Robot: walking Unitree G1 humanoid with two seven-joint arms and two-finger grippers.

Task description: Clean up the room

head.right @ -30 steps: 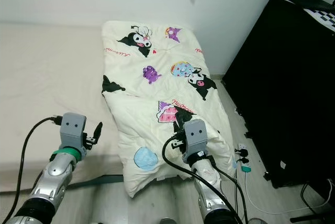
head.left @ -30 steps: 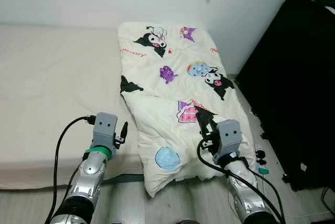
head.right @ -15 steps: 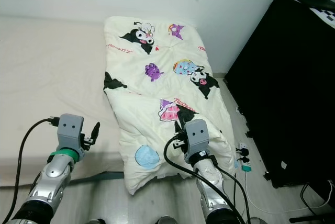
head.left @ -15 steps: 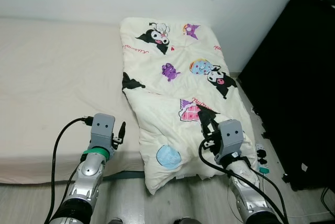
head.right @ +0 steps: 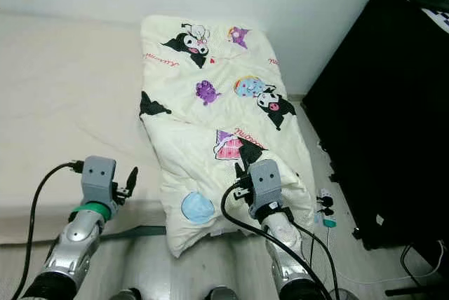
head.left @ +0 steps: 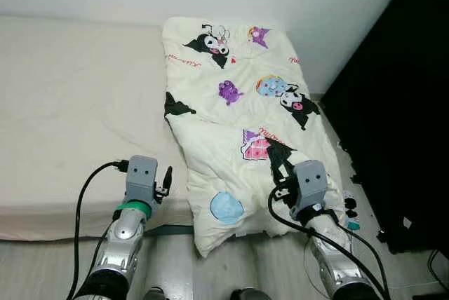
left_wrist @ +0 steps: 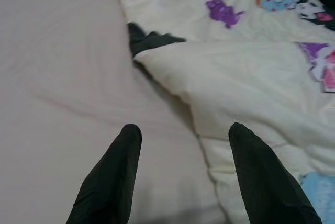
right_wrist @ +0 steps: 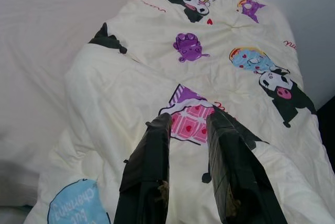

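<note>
Both tools unclenched: left tool (left_wrist: 180,130), right tool (right_wrist: 188,119); blanket (head.left: 238,104) edge overhangs bed (head.left: 70,104).

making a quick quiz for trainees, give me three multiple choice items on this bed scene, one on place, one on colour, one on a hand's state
1. Where does the quilt lie on the bed?
A. robot's left side
B. robot's right side, lower end over the edge
C. on the floor

2. What colour is the round print near the quilt's lower end?
A. light blue
B. red
C. green

3. How is the left hand?
A. shut on the quilt
B. open over the sheet
C. holding a cable

Answers: 1 B, the quilt hangs past the mattress edge; 2 A, it shows blue; 3 B, its fingers stand apart, holding nothing.
</note>
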